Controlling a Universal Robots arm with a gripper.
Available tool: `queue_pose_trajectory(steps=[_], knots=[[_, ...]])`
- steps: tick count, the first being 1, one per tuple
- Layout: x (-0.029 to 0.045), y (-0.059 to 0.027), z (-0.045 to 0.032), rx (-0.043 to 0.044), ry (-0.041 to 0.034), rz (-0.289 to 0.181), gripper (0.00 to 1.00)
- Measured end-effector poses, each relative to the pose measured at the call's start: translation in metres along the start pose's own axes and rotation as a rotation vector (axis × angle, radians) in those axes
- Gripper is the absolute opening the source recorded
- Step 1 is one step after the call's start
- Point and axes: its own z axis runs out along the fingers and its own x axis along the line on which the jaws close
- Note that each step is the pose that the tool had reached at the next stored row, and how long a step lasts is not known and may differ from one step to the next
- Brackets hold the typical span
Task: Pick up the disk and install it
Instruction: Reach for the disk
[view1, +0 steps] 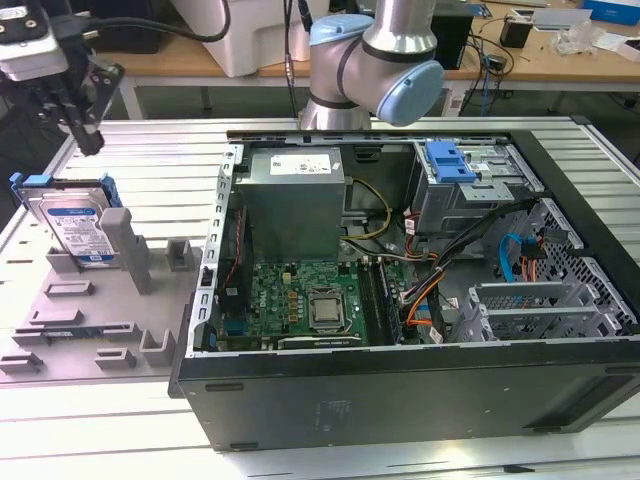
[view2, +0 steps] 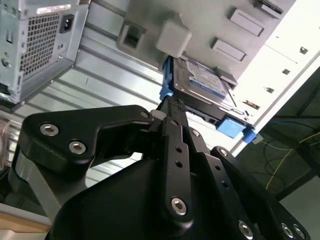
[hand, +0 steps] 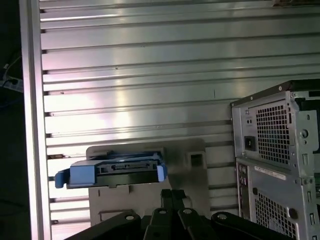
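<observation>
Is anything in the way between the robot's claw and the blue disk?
No, nothing visible is. The gripper hangs in open air above the disk, which sits in the grey holder beside the computer case.

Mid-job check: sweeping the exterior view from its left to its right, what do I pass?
disk on the grey holder → silver power supply inside the open computer case → blue latch atop the drive cage → perforated metal panel
</observation>
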Motion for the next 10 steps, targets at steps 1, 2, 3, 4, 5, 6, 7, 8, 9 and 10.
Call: queue_pose_trajectory(steps=[1, 2, 3, 4, 5, 6, 7, 8, 9, 10], knots=[[0.0063, 0.0009, 0.0001, 0.0000, 0.0000, 0.000, 0.11], [0.0112, 0.0014, 0.0001, 0.0000, 0.0001, 0.000, 0.11], [0.0145, 0.0018, 0.0001, 0.0000, 0.0001, 0.000, 0.11], [0.0202, 0.0024, 0.0001, 0.0001, 0.0001, 0.000, 0.11], [0.0238, 0.0027, 0.0001, 0.0000, 0.0002, 0.000, 0.11], [0.0272, 0.0031, 0.0001, 0.0000, 0.0002, 0.000, 0.11], [0.0309, 0.0035, 0.0001, 0.0000, 0.0002, 0.000, 0.11], [0.0351, 0.0039, 0.0000, 0.0001, 0.0004, 0.001, 0.11], [0.0451, 0.0049, 0.0000, 0.0001, 0.0006, 0.000, 0.11], [0.0483, 0.0053, 0.0000, 0.0000, 0.0006, 0.000, 0.11]])
